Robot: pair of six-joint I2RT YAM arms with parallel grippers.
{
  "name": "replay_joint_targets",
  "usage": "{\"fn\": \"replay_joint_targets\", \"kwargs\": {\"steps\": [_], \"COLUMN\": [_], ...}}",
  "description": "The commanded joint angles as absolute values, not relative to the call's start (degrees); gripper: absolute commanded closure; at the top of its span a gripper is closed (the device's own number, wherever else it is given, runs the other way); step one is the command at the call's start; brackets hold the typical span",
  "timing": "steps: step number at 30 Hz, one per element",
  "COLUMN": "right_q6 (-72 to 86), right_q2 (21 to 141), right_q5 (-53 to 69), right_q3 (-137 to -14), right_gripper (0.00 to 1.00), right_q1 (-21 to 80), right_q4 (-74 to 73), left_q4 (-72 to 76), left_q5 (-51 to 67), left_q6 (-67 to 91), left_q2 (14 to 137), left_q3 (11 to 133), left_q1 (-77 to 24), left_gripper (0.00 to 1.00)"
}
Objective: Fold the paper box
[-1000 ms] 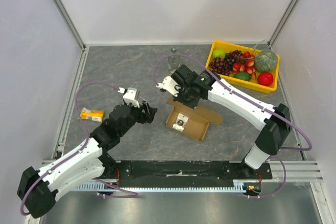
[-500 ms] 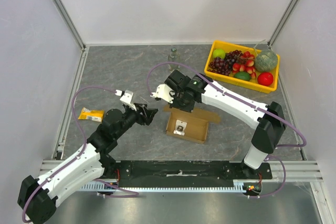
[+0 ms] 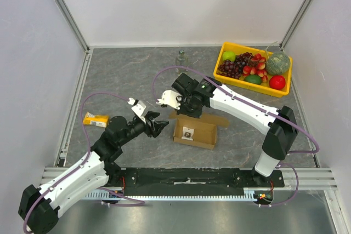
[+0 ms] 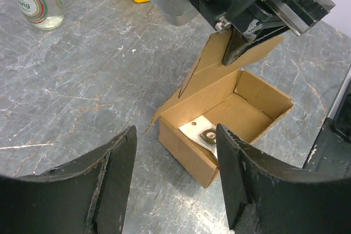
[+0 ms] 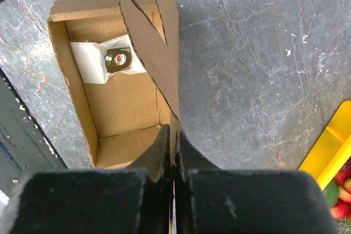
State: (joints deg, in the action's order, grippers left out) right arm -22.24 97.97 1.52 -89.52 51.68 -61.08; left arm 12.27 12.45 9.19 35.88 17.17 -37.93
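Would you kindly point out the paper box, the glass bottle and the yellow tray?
paper box [image 3: 200, 133], top external view, on its inner floor.
glass bottle [image 4: 34, 3], left wrist view, on its labelled body.
yellow tray [image 3: 241, 49], top external view, on its far wall.

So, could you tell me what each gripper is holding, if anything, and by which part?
The right gripper pinches the paper box by the edge of its raised lid flap. The left gripper is open and holds nothing.
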Motion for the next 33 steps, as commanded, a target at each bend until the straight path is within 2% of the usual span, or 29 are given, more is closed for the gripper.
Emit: {"fn": "replay_joint_targets", "kwargs": {"steps": [1, 18, 25, 33], "right_q6": [-23.64, -24.17, -24.52, -24.87], "right_q2": [96.77, 95.45, 95.54, 95.19], "right_q5": [3.86, 4.75, 6.59, 5.72], "right_q3": [-91.58, -90.18, -90.26, -89.74], "right_gripper": [1.0, 1.0, 1.0, 1.0], "right_q1": [51.68, 51.68, 51.68, 51.59], "right_q4": [-60.29, -59.41, -59.15, -59.15], "left_q4": [16.08, 21.45, 20.57, 18.02], "left_q5": [12.84, 15.21, 16.78, 15.21], "left_q6": [3.87, 0.09, 0.09, -3.16], "left_q2": [37.0, 50.7, 56.24, 56.17], "left_q3": [17.05, 23.11, 26.71, 27.78], "left_q1": [-37.79, -37.79, -37.71, -37.79], "left_gripper": [0.34, 0.34, 0.36, 0.36]}}
